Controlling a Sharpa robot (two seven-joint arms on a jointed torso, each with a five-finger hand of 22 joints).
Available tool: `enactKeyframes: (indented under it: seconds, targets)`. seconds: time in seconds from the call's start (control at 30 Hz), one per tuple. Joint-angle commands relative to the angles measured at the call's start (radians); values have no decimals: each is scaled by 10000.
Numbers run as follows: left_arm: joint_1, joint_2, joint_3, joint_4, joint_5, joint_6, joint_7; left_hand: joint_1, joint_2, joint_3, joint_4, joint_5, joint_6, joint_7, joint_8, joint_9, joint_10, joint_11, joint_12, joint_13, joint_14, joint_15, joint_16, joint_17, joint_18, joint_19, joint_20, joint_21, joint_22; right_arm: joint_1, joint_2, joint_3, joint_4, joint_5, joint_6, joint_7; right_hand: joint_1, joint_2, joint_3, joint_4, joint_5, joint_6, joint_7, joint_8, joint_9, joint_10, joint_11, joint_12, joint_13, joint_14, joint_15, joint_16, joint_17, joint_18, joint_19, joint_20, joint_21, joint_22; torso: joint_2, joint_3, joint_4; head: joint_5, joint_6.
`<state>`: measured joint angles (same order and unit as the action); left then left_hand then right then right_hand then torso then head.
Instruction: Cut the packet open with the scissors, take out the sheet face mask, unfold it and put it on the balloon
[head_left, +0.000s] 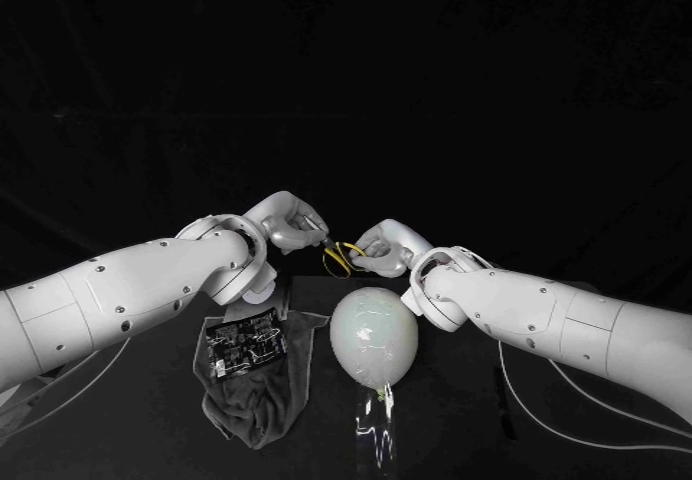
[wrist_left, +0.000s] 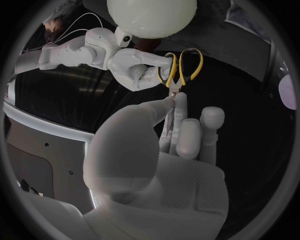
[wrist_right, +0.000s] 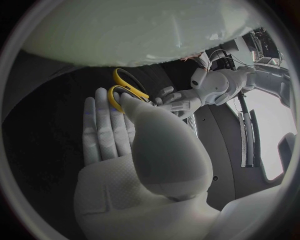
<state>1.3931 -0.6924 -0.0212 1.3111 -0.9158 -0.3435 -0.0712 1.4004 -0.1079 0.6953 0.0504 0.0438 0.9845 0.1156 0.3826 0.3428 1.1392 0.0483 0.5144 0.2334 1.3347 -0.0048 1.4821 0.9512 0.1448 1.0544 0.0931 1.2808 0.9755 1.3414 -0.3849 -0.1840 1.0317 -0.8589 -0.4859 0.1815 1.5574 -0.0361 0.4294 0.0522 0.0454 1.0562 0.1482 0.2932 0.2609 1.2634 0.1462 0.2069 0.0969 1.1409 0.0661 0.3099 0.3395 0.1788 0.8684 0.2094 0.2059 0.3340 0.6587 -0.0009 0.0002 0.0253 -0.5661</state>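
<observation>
The scissors (head_left: 339, 257) with yellow handles are held in the air between both hands, above the far end of the balloon. My right hand (head_left: 382, 248) has its thumb and fingertips on the rim of one handle. My left hand (head_left: 289, 228) pinches the blades close to the pivot with its fingertips (wrist_left: 178, 107). The pale balloon (head_left: 375, 335) lies on the table, neck toward me. The dark printed packet (head_left: 242, 340) lies flat on a grey cloth (head_left: 267, 400) left of the balloon, with neither hand on it. In the right wrist view my right hand (wrist_right: 144, 150) carries the yellow handles (wrist_right: 128, 81), facing my left hand (wrist_right: 178, 100).
A clear stand or holder (head_left: 375, 425) sits at the balloon's neck near the table's front edge. White cables (head_left: 505, 385) trail along the table under my right arm. The black table (head_left: 130, 420) is bare to the left of the cloth.
</observation>
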Motion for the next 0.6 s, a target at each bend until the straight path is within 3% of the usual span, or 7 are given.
enactKeyframes:
  seconds: [0.03,0.33,0.37,0.43,0.47,0.5,0.6]
  targets:
    - [60,-50,30,-11,277,-29,78,47,125,4,-39,33,86,25,95,503,53,5,-63,-12,-17,-57,24,-8,-66,67,16,55,-1,-13,-117,5,68,251,-1051,508,-106,85,146,-140,17,47,-28,52,62,860,-730,90,120,150,-87,29,36,1,-22,-80,123,137,8,8,0,-7,-14]
    - [90,-66,25,-87,743,-17,309,46,113,12,-46,36,35,48,69,505,21,24,-122,-58,-42,-47,6,-71,-32,-52,11,-18,-148,73,-330,114,274,1253,-1675,682,-645,36,610,-505,22,-37,-63,208,350,1102,-764,-135,22,238,-117,-39,230,-50,-521,-150,795,1048,-11,1,14,-43,18]
    - [91,-66,24,-96,836,-32,358,39,70,-3,-57,37,2,65,52,504,-7,37,-154,-79,-73,-38,-10,-143,-14,-125,11,-62,-234,91,-342,134,271,1342,-1660,651,-896,34,834,-708,22,-96,-74,282,511,1190,-764,-248,-15,261,-124,-85,344,-56,-835,-156,1195,1607,-12,-1,15,-45,20]
    - [94,-64,23,-128,1043,-103,447,47,-161,-95,-162,37,-78,121,10,502,-148,75,-255,-133,-190,-12,-69,-387,38,-344,17,-192,-478,133,-354,165,232,1458,-1609,576,-973,31,896,-772,22,-115,-68,304,563,1217,-771,-279,-23,266,-122,-102,383,-54,-949,-156,1319,1791,-8,0,17,-54,51]
    - [95,-62,22,-144,1122,-140,475,-71,-431,-258,-173,81,-213,200,-69,478,-368,153,-394,-194,-525,38,-218,-1127,144,-813,32,-471,-999,151,-355,173,209,1486,-1588,547,-984,32,902,-779,23,-116,-68,308,570,1223,-771,-282,-24,267,-121,-104,388,-53,-963,-156,1336,1815,-10,-2,19,-56,57]
    - [98,-60,21,-177,1268,-218,526,-247,-653,-424,-85,48,-573,315,-310,375,-792,360,-685,-330,-1300,188,-619,-2479,270,-1700,124,-1049,-1909,182,-356,184,162,1524,-1543,491,-1023,34,928,-807,23,-126,-69,319,596,1237,-772,-296,-26,271,-122,-110,408,-52,-1016,-154,1397,1905,-7,-3,22,-63,72]
    - [104,-36,19,-322,1711,-427,683,-407,-929,-792,57,36,-812,510,-565,248,-974,523,-952,-511,-2267,402,-1193,-3857,299,-2167,317,-1565,-2296,281,-338,207,-49,1580,-1415,347,-1081,41,976,-861,23,-142,-69,336,640,1258,-772,-321,-31,279,-125,-121,444,-49,-1104,-150,1509,2067,-15,-10,17,-106,115]
